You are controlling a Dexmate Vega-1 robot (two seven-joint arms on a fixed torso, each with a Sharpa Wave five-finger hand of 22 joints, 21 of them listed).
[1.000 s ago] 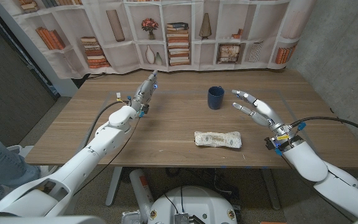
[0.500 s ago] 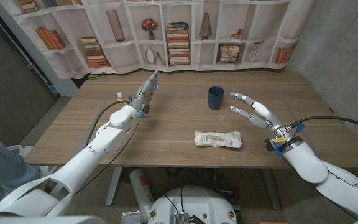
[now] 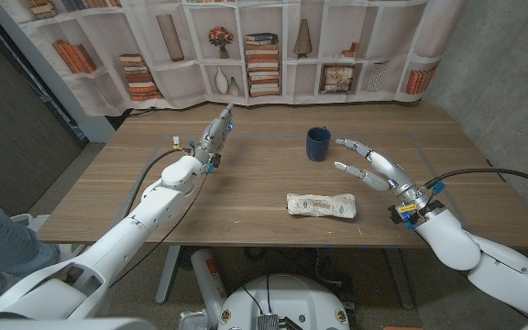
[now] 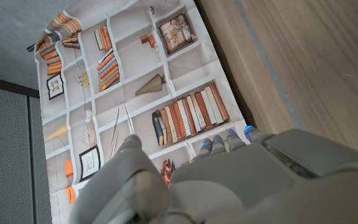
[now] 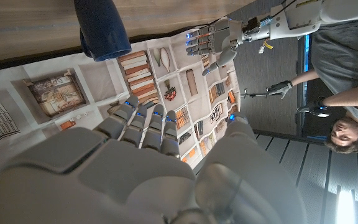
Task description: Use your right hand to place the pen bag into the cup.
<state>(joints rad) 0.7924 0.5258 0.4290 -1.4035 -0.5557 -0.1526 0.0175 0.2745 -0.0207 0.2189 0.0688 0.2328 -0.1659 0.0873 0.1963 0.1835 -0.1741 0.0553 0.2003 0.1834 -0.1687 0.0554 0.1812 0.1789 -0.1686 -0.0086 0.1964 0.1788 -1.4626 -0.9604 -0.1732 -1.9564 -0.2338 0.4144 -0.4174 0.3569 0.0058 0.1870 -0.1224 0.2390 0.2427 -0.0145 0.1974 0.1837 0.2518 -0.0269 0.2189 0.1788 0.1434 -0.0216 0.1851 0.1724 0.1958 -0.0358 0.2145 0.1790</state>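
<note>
Wood table (image 3: 246, 183), brown, plain grain. Pen bag (image 3: 321, 204) lies flat on it near the front edge, right of centre, long side across the table; pale cloth with a faint print. Nothing touches it.

Cup (image 3: 317, 144), dark blue, stands upright farther back, well apart from the bag. In the right wrist view the cup (image 5: 101, 28) shows on the table beyond the fingertips.

Right hand (image 3: 369, 165) hangs above the table, to the right of the cup and behind the bag's right end. Fingers spread and reaching toward the cup side, thumb apart from them, nothing held: an empty, open hand. Not touching cup or bag. From its own wrist camera the right hand (image 5: 160, 168) shows its palm side, fingers (image 5: 138, 124) straight with blue tips.

Left hand (image 3: 216, 131) is raised over the back left part of the table, fingers straight and close together, pointing toward the backdrop. It holds nothing. In the left wrist view the left hand (image 4: 229, 180) shows its palm side. The right wrist view also catches this left hand (image 5: 213, 40) across the table, fingers extended.

Backdrop (image 3: 246, 46): a cloth printed with shelves, books and vases, behind the table. A person (image 5: 347, 93) stands off to the side in the right wrist view.
</note>
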